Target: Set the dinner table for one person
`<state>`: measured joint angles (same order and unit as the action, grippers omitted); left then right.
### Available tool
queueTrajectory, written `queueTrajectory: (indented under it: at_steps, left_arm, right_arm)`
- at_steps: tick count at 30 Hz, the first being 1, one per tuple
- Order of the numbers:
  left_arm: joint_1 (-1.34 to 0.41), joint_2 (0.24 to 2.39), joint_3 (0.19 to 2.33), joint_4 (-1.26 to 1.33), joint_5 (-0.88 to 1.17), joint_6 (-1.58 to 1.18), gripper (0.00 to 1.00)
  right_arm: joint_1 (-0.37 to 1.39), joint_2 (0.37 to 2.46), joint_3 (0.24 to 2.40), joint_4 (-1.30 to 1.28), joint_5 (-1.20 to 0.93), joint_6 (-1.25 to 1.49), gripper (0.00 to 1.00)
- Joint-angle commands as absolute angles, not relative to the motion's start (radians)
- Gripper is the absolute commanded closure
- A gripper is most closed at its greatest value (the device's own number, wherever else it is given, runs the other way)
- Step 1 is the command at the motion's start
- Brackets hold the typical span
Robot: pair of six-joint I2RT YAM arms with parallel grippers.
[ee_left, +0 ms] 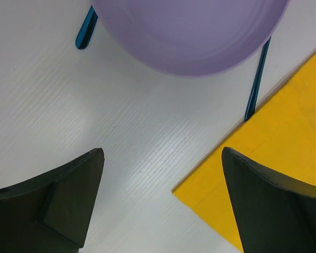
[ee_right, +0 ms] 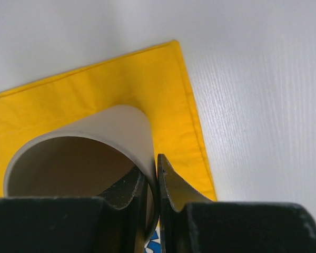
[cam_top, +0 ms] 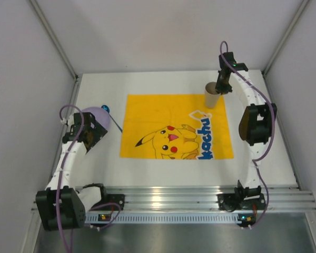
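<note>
Wall of smooth tan cylindrical cup (ee_right: 110, 132) pinched by right gripper (ee_right: 157, 164) on yellow fabric cloth (ee_right: 95, 89); left gripper (ee_left: 163, 153) spread wide, empty, above matte white dinner table (ee_left: 68, 105).

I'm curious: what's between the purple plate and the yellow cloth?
A thin blue handle runs from under the purple plate to the edge of the yellow cloth, over white table; left wrist view shows it.

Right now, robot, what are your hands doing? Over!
Left gripper open above table, near purple bowl. Right gripper shut on cup rim, at cloth corner. Nothing blocking either.
</note>
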<state>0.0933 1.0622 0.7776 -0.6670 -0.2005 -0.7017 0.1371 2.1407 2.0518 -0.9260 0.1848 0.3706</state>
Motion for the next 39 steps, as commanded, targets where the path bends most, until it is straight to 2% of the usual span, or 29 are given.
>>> queueTrajectory:
  at_steps: [1, 5, 7, 8, 10, 11, 13, 14, 17, 21, 28, 39]
  left_arm:
    - [0.109, 1.086, 0.782, -0.54, -0.201, -0.729, 0.01]
    - [0.112, 1.12, 0.805, -0.538, -0.225, -0.729, 0.02]
    - [0.115, 1.131, 0.821, -0.551, -0.259, -0.729, 0.02]
    - [0.117, 1.137, 0.822, -0.563, -0.276, -0.73, 0.01]
    - [0.118, 1.141, 0.825, -0.575, -0.32, -0.752, 0.02]
    - [0.117, 1.149, 0.824, -0.578, -0.33, -0.759, 0.02]
    - [0.121, 1.158, 0.822, -0.58, -0.345, -0.782, 0.02]
    - [0.121, 1.169, 0.824, -0.578, -0.351, -0.787, 0.02]
    - [0.127, 1.207, 0.853, -0.584, -0.379, -0.799, 0.02]
    - [0.153, 1.259, 0.884, -0.571, -0.394, -0.825, 0.02]
    - [0.224, 1.376, 0.845, -0.433, -0.308, -0.853, 0.07]
    - [0.229, 1.551, 0.795, -0.233, -0.291, -0.851, 0.13]
  right_arm:
    - [0.146, 2.172, 2.089, -0.965, 0.29, 0.376, 1.0]
    - [0.156, 2.201, 2.077, -0.968, 0.327, 0.368, 1.0]
    - [0.156, 2.201, 2.062, -0.966, 0.319, 0.379, 0.93]
    - [0.16, 2.192, 2.054, -0.962, 0.313, 0.38, 0.8]
    - [0.163, 2.184, 2.028, -0.95, 0.305, 0.387, 0.59]
    - [0.161, 2.168, 2.02, -0.946, 0.302, 0.388, 0.43]
    - [0.164, 2.152, 2.011, -0.957, 0.293, 0.397, 0.32]
    - [0.163, 2.134, 2.013, -0.965, 0.288, 0.399, 0.13]
    - [0.166, 2.067, 1.999, -1.006, 0.252, 0.425, 0.02]
    - [0.201, 1.899, 1.881, -0.974, 0.227, 0.436, 0.0]
    - [0.235, 1.62, 1.71, -0.988, 0.233, 0.426, 0.0]
    - [0.239, 1.422, 1.537, -0.993, 0.203, 0.416, 0.0]
